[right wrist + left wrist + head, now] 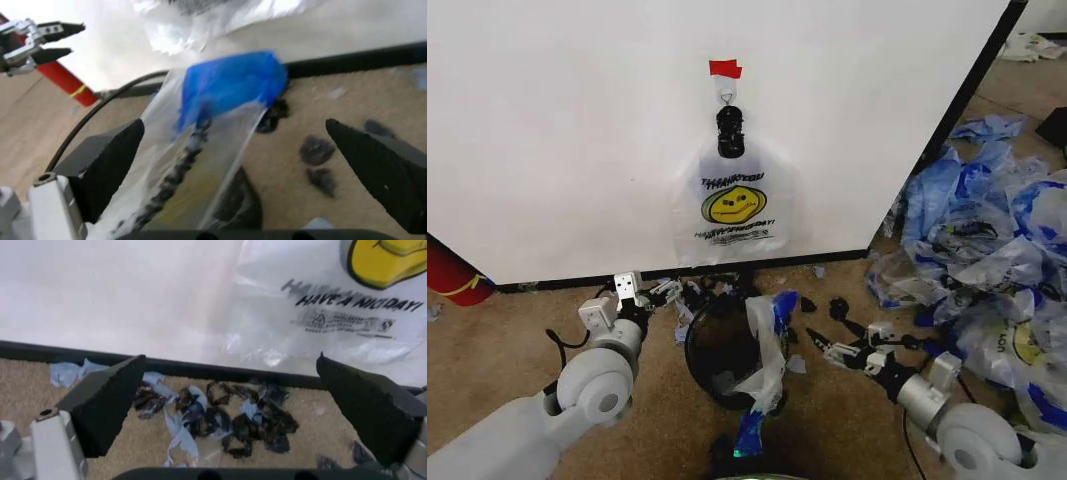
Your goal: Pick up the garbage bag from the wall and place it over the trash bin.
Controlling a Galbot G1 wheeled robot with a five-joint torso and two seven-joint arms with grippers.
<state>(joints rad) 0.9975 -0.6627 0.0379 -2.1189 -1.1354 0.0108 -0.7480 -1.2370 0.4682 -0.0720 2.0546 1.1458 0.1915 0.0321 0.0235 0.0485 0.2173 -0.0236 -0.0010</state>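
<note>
Down by the robot's base sits the trash bin (pixel 722 350), a black wire-mesh basket on the carpet, with a stray clear bag with a blue handle (pixel 772 340) draped over its right rim. Both arms reach forward on either side of it. The left gripper (pixel 677 292) hovers well above the floor to the bin's left, near the foot of the wall (pixel 557 130), its claw spread wide and gripping nothing; in its wrist view the fingers frame a scatter of torn plastic scraps (pixel 220 415) on the carpet. The right gripper (pixel 822 345) is to the bin's right, also released and empty, pointing toward the draped bag. A heap of bluish bags (pixel 987 250) lies further right, and a red cylinder (pixel 452 275) stands at the wall's left end.

The garbage bag (pixel 732 205) with the yellow smiley face hangs flat against the wall from a black clip (pixel 730 130) under a strip of red tape (pixel 725 68), directly above and behind the bin, untouched.

I'd judge the pick has not begun; this is the approach. Next, a gripper needs to rise well up the wall to reach the bag, pinch the thin plastic near its top and draw it free of the clip without tearing it.
</note>
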